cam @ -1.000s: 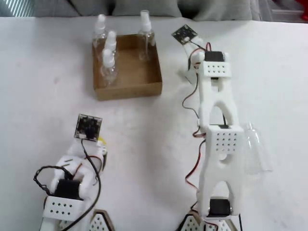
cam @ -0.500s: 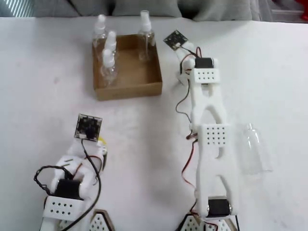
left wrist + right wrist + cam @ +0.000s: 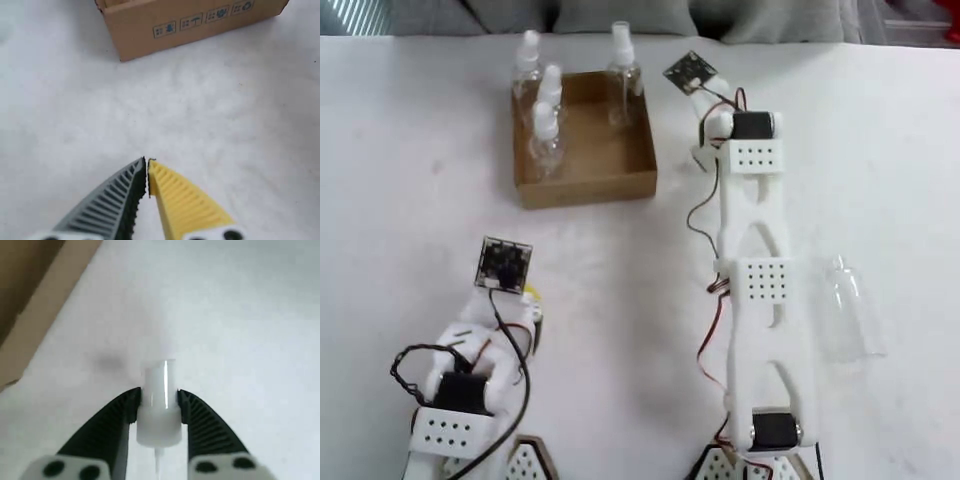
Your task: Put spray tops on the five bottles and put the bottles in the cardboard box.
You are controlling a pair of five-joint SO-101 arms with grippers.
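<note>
While my right gripper [image 3: 159, 396] clamps a spray top [image 3: 159, 412] near the cardboard box [image 3: 585, 186] at eleven o'clock, my left gripper [image 3: 147, 169] rests pinched together, empty; one capless bottle [image 3: 850, 322] lies at four o'clock.

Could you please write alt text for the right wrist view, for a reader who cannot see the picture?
The right hand grips a white spray top between its two black fingers, over the white table. A brown wall of the cardboard box stands close by.
</note>
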